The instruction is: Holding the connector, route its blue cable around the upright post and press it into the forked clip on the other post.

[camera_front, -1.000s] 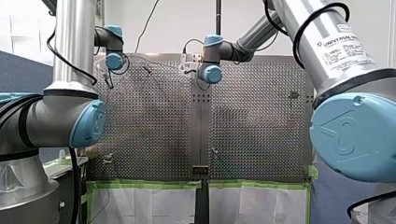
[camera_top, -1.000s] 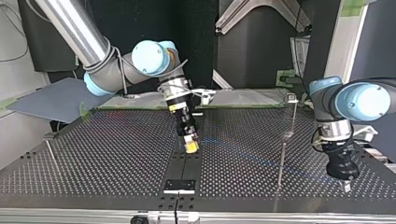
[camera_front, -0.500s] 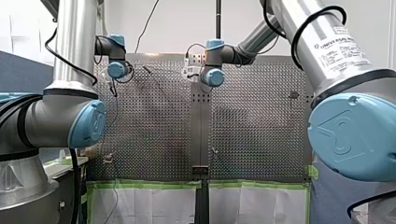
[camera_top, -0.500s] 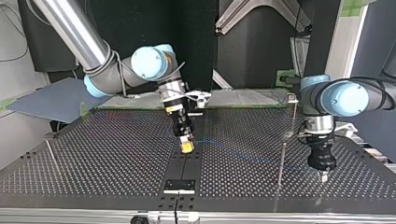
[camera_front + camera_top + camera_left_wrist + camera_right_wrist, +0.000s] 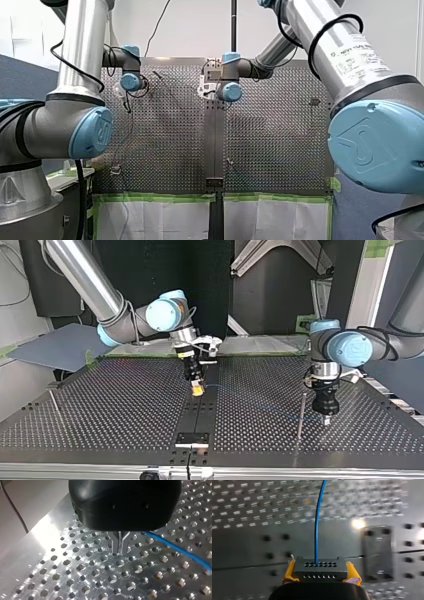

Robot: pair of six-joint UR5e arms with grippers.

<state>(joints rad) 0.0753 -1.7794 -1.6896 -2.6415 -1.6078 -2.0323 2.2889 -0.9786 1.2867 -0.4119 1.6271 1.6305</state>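
Surface: perforated metal table (image 5: 100,410).
Right gripper (image 5: 197,389): clamps your dark grey connector (image 5: 320,568).
Left gripper (image 5: 119,545): closed.
Remaining: thin blue cable (image 5: 317,525) looks unrouted, unclipped.

Behind the right gripper (image 5: 198,390) in the top view you have a black backdrop (image 5: 210,280). Off to that gripper's side, a grey board (image 5: 55,345) lies past the edge of the perforated table (image 5: 100,410). Beyond the left gripper (image 5: 326,419) stands a white panel (image 5: 367,290). In the front view, note a pale wall (image 5: 190,30) past the table's far edge, with green tape (image 5: 155,197) and white sheeting (image 5: 155,220) at its near edge. Glare (image 5: 47,532) marks the plate beside the left gripper.
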